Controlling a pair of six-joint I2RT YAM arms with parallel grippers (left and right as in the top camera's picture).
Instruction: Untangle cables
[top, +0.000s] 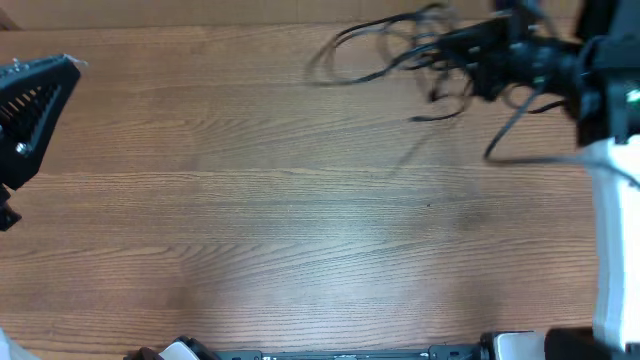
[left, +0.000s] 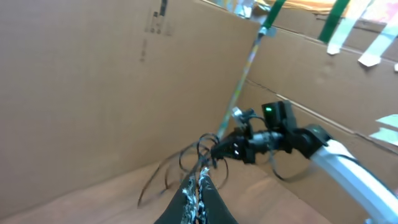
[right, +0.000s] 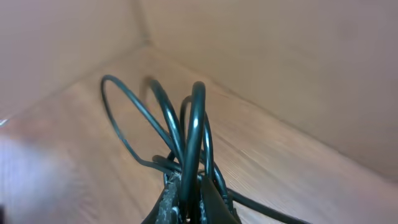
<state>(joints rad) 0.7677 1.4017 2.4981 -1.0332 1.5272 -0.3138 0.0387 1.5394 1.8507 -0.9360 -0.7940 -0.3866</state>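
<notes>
Cables of thin black flexible cord (right: 196, 130) are clamped between the closed fingers of the right gripper (right: 186, 204). In the right wrist view, several loops stand up from the jaws above the light brown wood-grain table (top: 300, 200). In the overhead view the right gripper is placed over the far right part of the table. The cables fan out from it toward the left as loose, overlapping loops, with one strand trailing toward the near side. Whether the lowest strands touch the tabletop cannot be determined.

The left gripper (top: 72, 68) is positioned at the far left edge of the table, well apart from the cables. Its fingers (left: 200, 193) are pressed fully together, and no cord is seen between them. Plain brown cardboard walls (left: 93, 93) are seen enclosing the work area behind the table.
</notes>
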